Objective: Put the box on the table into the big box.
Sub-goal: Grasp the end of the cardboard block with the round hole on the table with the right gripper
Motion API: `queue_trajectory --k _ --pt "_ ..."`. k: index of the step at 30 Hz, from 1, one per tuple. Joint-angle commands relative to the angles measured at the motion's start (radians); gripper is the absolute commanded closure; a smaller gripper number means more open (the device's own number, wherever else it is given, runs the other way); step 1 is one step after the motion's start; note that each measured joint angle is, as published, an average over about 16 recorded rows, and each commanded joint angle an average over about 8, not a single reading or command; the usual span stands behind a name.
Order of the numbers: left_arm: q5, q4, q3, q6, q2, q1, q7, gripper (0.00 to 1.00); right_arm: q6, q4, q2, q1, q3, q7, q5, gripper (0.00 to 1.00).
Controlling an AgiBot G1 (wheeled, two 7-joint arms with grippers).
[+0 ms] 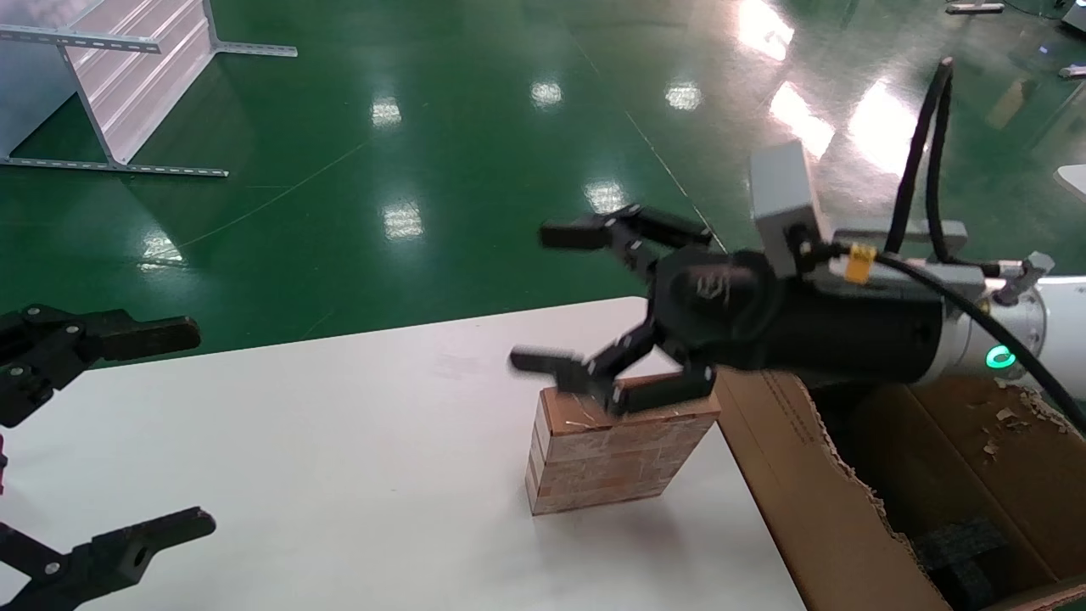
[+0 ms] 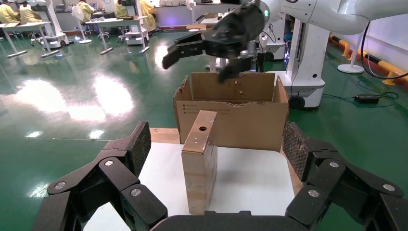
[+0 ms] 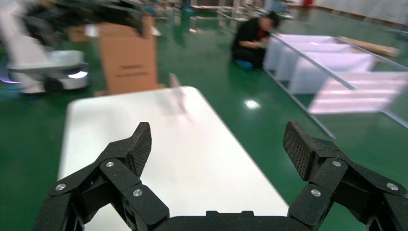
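Observation:
The box [image 1: 611, 450] is small and brown with tape-striped sides, and stands on edge near the right end of the white table [image 1: 339, 441]. In the left wrist view the box [image 2: 199, 163] shows a round hole in its narrow top face. My right gripper [image 1: 543, 297] hovers open just above the box, holding nothing. The right wrist view shows its open gripper [image 3: 219, 144] over bare table [image 3: 144, 134]; the box is out of that view. The big box [image 1: 814, 509], with torn flaps, sits just right of the table. My left gripper [image 1: 191, 428] is open at the table's left end.
Black foam [image 1: 959, 543] lies inside the big box. Metal shelving [image 1: 127, 85] stands on the green floor beyond the table. In the left wrist view the big box [image 2: 231, 120] stands right behind the small one, with my right gripper [image 2: 195, 68] above both.

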Motion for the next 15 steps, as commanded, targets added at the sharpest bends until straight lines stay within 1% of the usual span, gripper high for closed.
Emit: queue_trajectory --k 1,4,8,15 --pt "0.000 0.000 0.000 0.000 0.000 0.000 0.000 0.00 0.025 -0.010 0.010 0.000 0.002 -0.004 -0.019 0.00" --pt "0.000 0.000 0.000 0.000 0.000 0.000 0.000 0.00 0.042 -0.028 0.024 0.006 -0.002 -0.008 -0.052 0.00" --pt "0.000 0.000 0.001 0.000 0.000 0.000 0.000 0.00 0.043 -0.058 0.040 0.019 -0.014 -0.009 -0.093 0.00" --pt "-0.001 0.000 0.001 0.000 0.000 0.000 0.001 0.00 -0.011 -0.134 0.057 0.047 -0.032 -0.028 -0.134 0.00"
